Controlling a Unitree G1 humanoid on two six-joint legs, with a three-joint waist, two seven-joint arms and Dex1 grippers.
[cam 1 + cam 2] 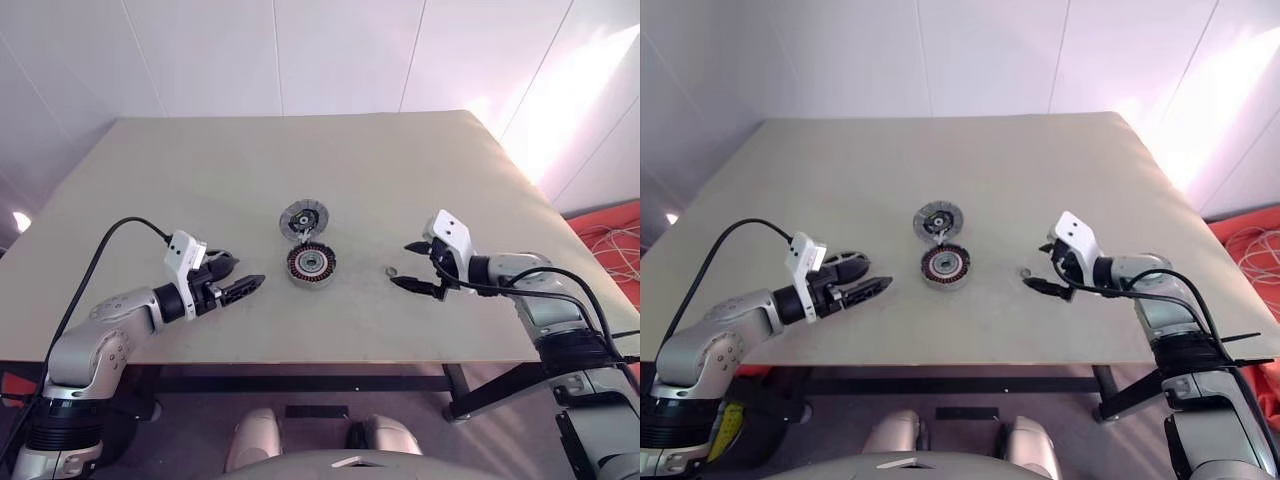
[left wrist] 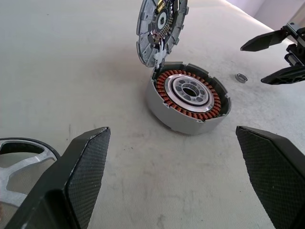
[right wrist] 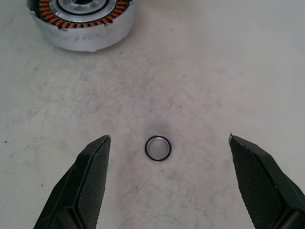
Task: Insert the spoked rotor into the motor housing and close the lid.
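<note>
The motor housing (image 1: 311,279) is a round grey case at the table's middle, with reddish-brown windings around a silver hub inside it. Its lid (image 1: 304,217) stands swung up at the housing's far edge, the dark slotted face showing. The spoked rotor (image 2: 14,174), a dark-rimmed wheel with silver spokes, lies flat on the table just beside my left gripper (image 1: 238,276). That gripper is open and empty, pointing at the housing from the left. My right gripper (image 1: 412,266) is open to the right of the housing, its fingers (image 3: 90,176) straddling a tiny metal ring (image 3: 157,148) without touching it.
The beige table (image 1: 200,180) has bare surface around the housing on all sides. Its front edge runs just below both arms. The small ring (image 1: 391,271) lies between the housing and my right gripper.
</note>
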